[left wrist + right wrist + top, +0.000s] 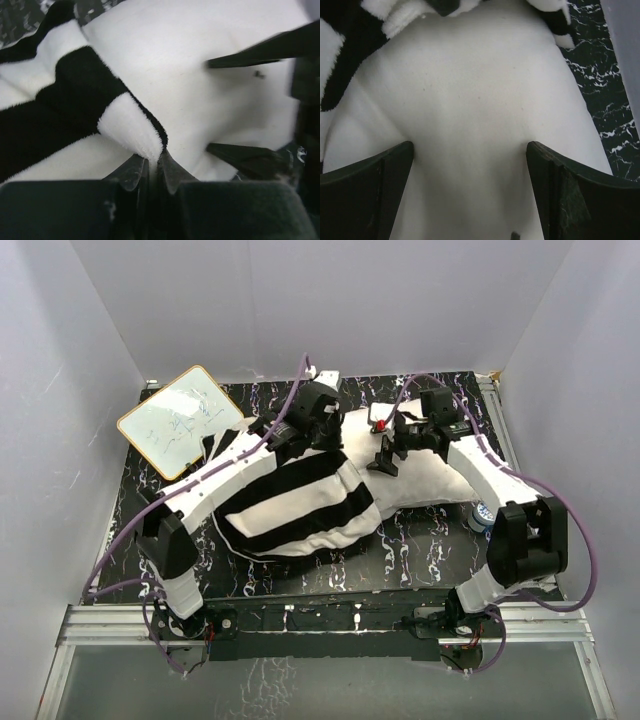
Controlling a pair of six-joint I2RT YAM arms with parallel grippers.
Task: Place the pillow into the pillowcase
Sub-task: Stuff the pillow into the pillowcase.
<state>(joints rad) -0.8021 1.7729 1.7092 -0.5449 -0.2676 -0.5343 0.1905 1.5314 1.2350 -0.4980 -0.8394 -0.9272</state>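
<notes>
Pinching the pillowcase (65, 100) edge, the left gripper (150, 167) is clamped tight; the right gripper (470, 145) gapes empty over the pillow (485, 75).

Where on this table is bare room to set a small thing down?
Bare tabletop shows in the near strip between the pillowcase and the near edge, and in a narrow band behind the pillow at the far edge. The middle is crowded by the left claw and right claw; the whiteboard fills the far-left corner.

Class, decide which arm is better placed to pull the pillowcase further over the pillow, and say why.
Left, probably. The left gripper is shut on the pillowcase edge, while the right gripper hangs open over the bare pillow, gripping nothing.
</notes>
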